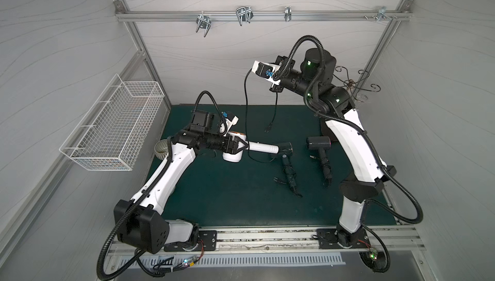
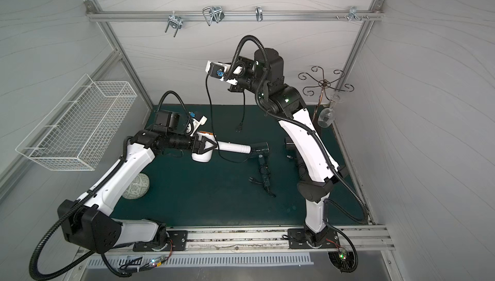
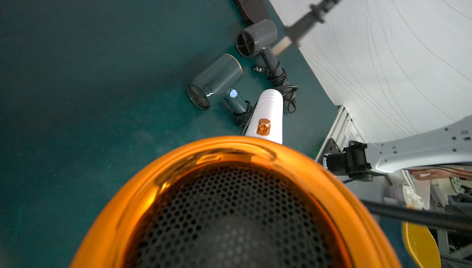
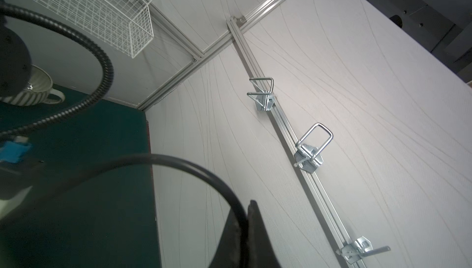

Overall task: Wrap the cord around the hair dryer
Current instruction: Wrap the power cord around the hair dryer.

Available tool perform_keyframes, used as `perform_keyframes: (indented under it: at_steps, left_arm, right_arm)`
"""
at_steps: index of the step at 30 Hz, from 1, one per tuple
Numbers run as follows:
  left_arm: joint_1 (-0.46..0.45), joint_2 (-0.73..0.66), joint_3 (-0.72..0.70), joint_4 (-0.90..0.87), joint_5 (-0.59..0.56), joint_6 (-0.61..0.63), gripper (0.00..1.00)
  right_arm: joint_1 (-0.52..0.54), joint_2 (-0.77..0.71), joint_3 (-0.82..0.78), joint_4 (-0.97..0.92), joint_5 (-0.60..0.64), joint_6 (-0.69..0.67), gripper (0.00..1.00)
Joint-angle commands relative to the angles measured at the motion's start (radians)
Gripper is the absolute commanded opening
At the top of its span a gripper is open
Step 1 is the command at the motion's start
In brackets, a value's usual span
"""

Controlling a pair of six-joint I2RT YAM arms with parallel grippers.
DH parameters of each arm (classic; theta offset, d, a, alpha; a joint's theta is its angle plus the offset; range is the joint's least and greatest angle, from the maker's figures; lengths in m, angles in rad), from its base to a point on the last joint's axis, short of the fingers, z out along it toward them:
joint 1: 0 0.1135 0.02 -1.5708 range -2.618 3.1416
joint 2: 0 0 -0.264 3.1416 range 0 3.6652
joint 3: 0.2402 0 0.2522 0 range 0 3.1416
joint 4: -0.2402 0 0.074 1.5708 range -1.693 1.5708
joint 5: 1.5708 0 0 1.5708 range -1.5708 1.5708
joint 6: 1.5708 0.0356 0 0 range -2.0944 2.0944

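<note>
Clamps left claw (image 1: 238,146) on hair dryer (image 1: 261,147); pinches cord (image 1: 246,100) in shut right claw (image 1: 275,89). Risks losing cord to dangling plug's (image 1: 268,128) pull.

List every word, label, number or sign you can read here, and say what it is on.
Nothing is legible.
The round blue sticker on the dark green hair dryer: too blurred.
The small label at the near edge: too small.
The patterned bowl: marks only, no readable characters.
</note>
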Motion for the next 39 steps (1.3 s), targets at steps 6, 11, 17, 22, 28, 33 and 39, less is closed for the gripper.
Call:
perform_keyframes:
  at_steps: [6, 11, 17, 22, 28, 33, 39]
  left_arm:
    - [-0.007, -0.108, 0.025, 0.155, 0.285, -0.024, 0.0]
    - [0.001, -0.125, 0.086, 0.307, 0.382, -0.14, 0.0]
    - [0.051, -0.11, 0.102, 0.561, 0.462, -0.336, 0.0]
    - [0.105, -0.087, 0.08, 0.83, 0.478, -0.546, 0.0]
    - [0.175, -0.031, 0.128, 1.07, 0.484, -0.738, 0.0]
    - [0.25, 0.022, 0.137, 1.313, 0.463, -0.931, 0.0]
    - [0.349, 0.067, 0.126, 1.454, 0.358, -1.054, 0.0]
  right_arm:
    - [-0.176, 0.077, -0.099, 0.08, -0.253, 0.228, 0.0]
    - [-0.254, 0.095, -0.178, 0.06, -0.408, 0.385, 0.0]
    - [-0.357, 0.11, -0.216, 0.074, -0.573, 0.583, 0.0]
    - [-0.387, 0.122, -0.218, 0.046, -0.632, 0.706, 0.0]
    - [-0.389, 0.128, -0.254, 0.021, -0.693, 0.832, 0.0]
    - [-0.378, 0.062, -0.416, 0.112, -0.697, 0.932, 0.0]
    - [-0.325, -0.013, -0.53, 0.104, -0.689, 0.936, 0.0]
